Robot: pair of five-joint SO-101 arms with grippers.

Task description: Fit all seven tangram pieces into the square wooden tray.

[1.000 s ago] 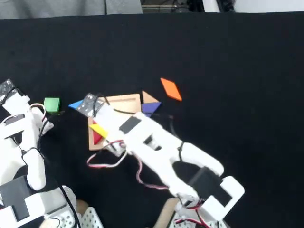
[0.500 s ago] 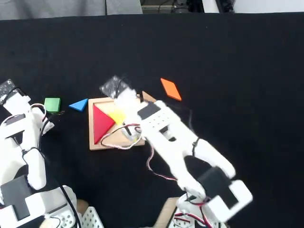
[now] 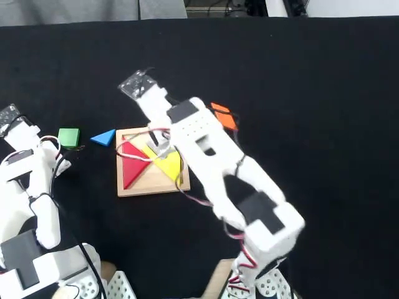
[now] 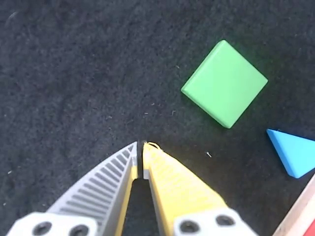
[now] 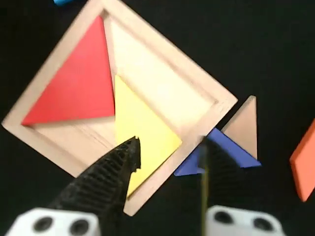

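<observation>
Black table (image 3: pixel 324 93), right end effector (image 5: pixel 168 143) spread over wooden tray (image 5: pixel 53 66)

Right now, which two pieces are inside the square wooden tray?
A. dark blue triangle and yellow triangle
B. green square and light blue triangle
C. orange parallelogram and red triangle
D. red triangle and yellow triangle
D: the red triangle and the yellow triangle lie within the rim of the tray, while the green square, light blue triangle and orange parallelogram rest on the black cloth outside it.
</observation>
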